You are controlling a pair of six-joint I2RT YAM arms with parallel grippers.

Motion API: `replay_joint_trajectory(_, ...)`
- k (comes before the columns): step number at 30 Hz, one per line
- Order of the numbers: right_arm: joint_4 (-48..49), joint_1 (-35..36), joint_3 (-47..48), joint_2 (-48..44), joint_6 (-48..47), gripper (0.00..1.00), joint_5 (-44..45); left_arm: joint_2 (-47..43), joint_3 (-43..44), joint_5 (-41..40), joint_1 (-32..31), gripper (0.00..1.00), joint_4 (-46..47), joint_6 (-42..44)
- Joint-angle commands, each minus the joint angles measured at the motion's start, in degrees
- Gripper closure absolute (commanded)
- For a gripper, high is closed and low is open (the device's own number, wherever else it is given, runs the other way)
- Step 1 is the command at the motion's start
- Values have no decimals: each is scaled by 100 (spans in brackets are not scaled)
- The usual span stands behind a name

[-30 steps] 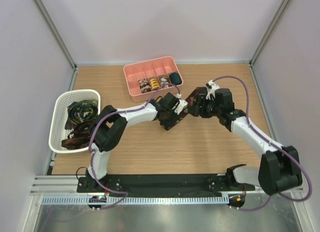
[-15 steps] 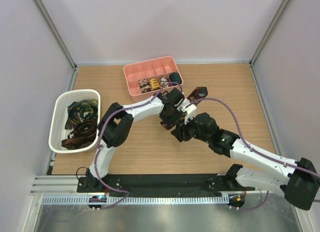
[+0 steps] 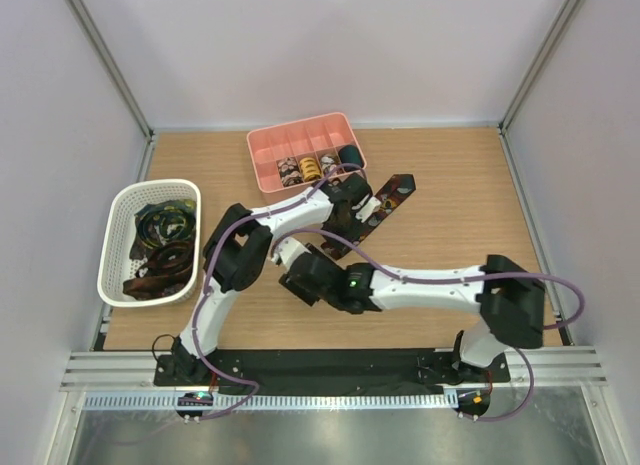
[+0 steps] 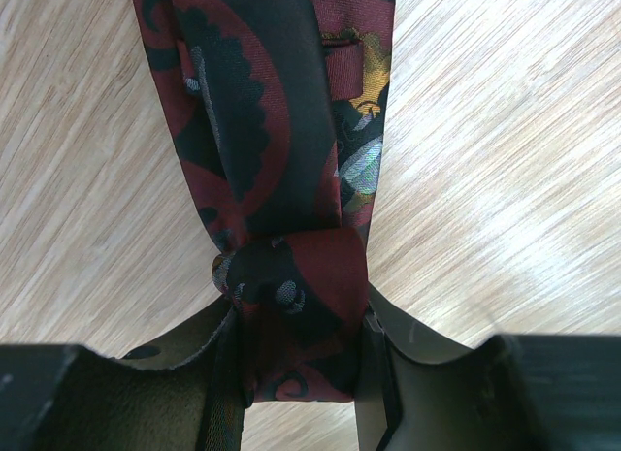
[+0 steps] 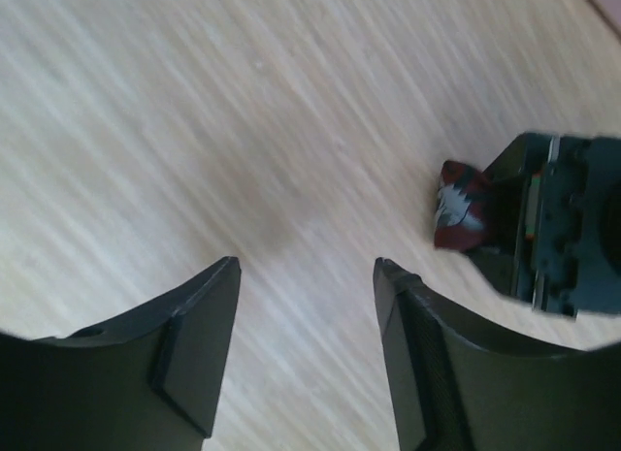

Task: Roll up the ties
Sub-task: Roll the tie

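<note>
On my left wrist feed the left gripper (image 4: 301, 310) is clamped on the dark red tie (image 4: 257, 131). The folded-over end sits squeezed between both fingers, and the rest of the strip runs away from the jaws, flat on the wooden table (image 4: 505, 160). From above, that tie lies diagonally near the middle of the table, its wide end pointing toward the far right, just in front of the pink tray (image 3: 262, 150). My right gripper (image 5: 308, 267) is released, jaws apart with nothing between them, hanging over bare wood. The clamped tie end shows off to its upper right, apart from its fingers. Coiled ties (image 3: 300, 168) fill some tray compartments, and loose ties (image 3: 160, 240) are heaped in the white basket (image 3: 115, 215) at far left.
</note>
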Motion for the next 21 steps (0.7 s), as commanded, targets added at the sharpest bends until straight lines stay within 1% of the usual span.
replay_joint_trajectory(1, -857, 67, 873, 856, -167, 35, 1067, 769, -402, 414, 3, 73, -1250, -75)
replay_joint_trajectory(3, -1277, 84, 1302, 1236, -167, 35, 1339, 770, -411, 414, -6, 73, -1276, -75)
replay_joint_trajectory(4, -1436, 102, 1453, 1413, -184, 34, 1610, 770, -411, 414, -6, 72, -1268, -75)
replay_joint_trajectory(5, -1716, 119, 1724, 1771, -202, 34, 1778, 770, -420, 406, -6, 72, -1294, -75)
replay_joint_trajectory(7, -1990, 146, 1989, 2090, -193, 34, 2182, 761, -420, 414, -6, 73, -1303, -75)
replay_joint_trajectory(8, -2122, 146, 2113, 2430, -202, 34, 2306, 761, -429, 423, -6, 72, -1312, -66)
replay_joint_trajectory(11, -2509, 172, 2543, 2933, -430, 33, 2789, 735, -411, 502, -14, 72, -1320, -57)
replay_joint_trajectory(14, -2607, 181, 2711, 3285, -641, 33, 3124, 743, -394, 564, -23, 72, -1355, -14)
replay_joint_trajectory(19, -2537, 172, 2834, 3567, -922, 31, 3458, 805, -323, 573, -41, 72, -1470, -5)
replay_joint_trajectory(21, -2467, 172, 2843, 3637, -1001, 30, 3467, 848, -288, 573, -41, 72, -1540, -5)
